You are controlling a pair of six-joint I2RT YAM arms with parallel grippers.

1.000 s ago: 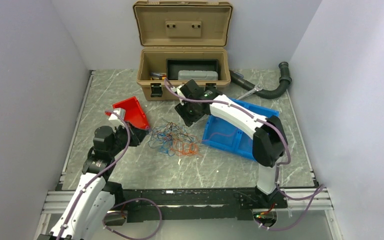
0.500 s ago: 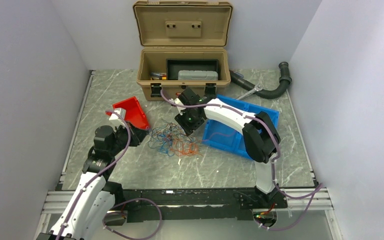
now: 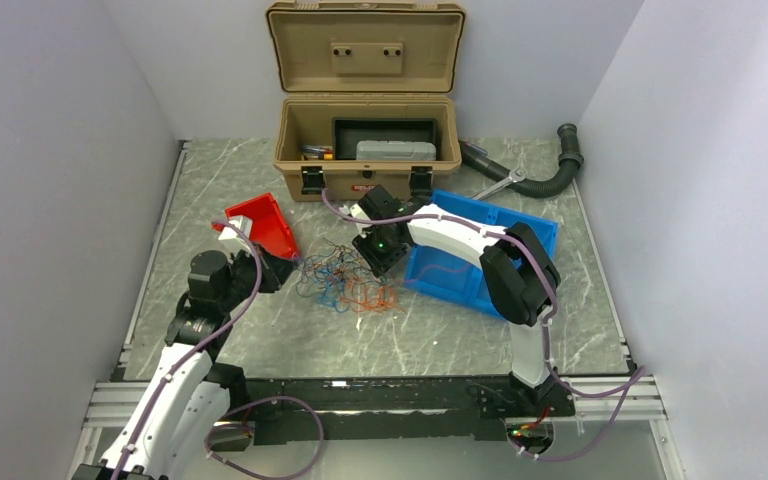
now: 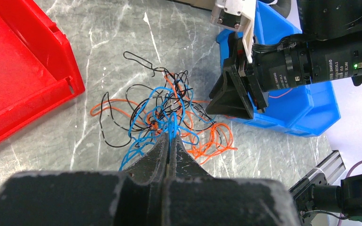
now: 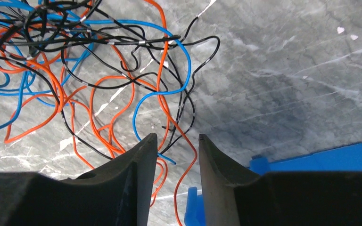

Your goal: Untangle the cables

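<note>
The left pincer [image 4: 169,141] is pressed together at the bottom centre of its wrist view. Blue strands of the cables [image 4: 169,110] run straight into its tip, so it looks to be pinching one of them. That grip reads as an anchor: one side of the knot is held fast so the other arm has something to pull against.

The right pincer [image 5: 175,139] is spread a little, low over the surface [image 5: 287,70]. An orange strand and a black one pass through the gap between its fingers [image 5: 139,155]. It seems placed to close on a loose loop at the edge of the tangle, not on the dense middle.

The cables lie in one heap of red-orange, blue and black, mid-frame in the top view, between the two pincers. In the left wrist view a red tray [image 4: 23,70] fills the upper left and a blue bin [image 4: 292,117] sits at right, likely there to take sorted strands.
</note>
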